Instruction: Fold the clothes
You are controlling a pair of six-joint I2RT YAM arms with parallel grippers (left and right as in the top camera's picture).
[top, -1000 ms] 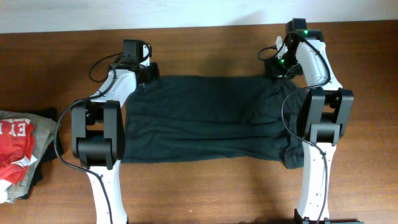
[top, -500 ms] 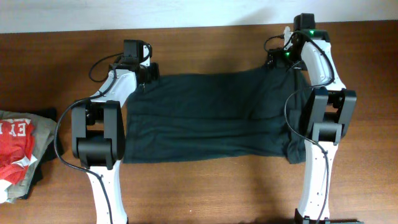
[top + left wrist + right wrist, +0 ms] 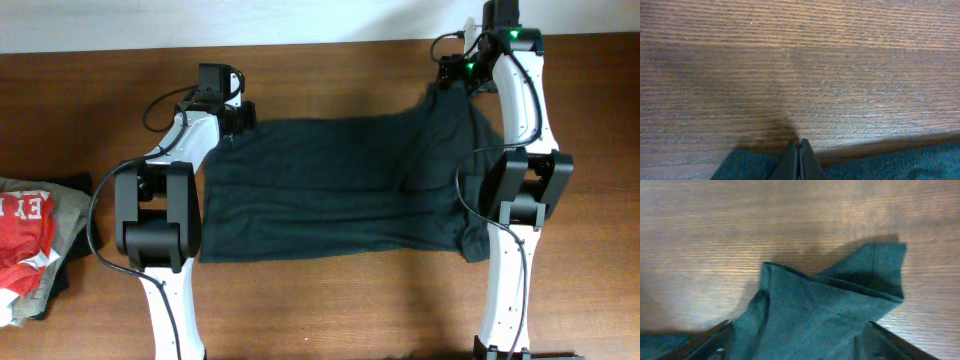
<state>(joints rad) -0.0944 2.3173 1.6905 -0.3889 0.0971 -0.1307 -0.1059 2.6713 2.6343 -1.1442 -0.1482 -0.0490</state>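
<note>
The clothes [image 3: 330,185], a dark blackish-green shirt, lie flat in a wide rectangle between my two arms. My left gripper [image 3: 233,128] is at the shirt's far left corner. In the left wrist view its fingertips [image 3: 800,150] are pressed together, and dark cloth [image 3: 750,167] gathers up to them on both sides. My right gripper [image 3: 450,82] is near the table's far edge, over the stretched far right corner. In the right wrist view its jaws [image 3: 799,330] stand wide apart, with a folded flap of the shirt [image 3: 830,310] lying between the fingers [image 3: 715,337]. No lettering or tag shows.
A pile of other garments sits at the table's left edge: a red one with white letters [image 3: 25,235] on a grey-beige one [image 3: 60,215]. Bare wooden table [image 3: 330,300] runs along the near side, and a white wall [image 3: 200,20] borders the far edge.
My right gripper moved toward the far edge, and the shirt's far right corner stretched out after it into a point. Its jaws went from shut to wide apart. The left arm stayed put.
</note>
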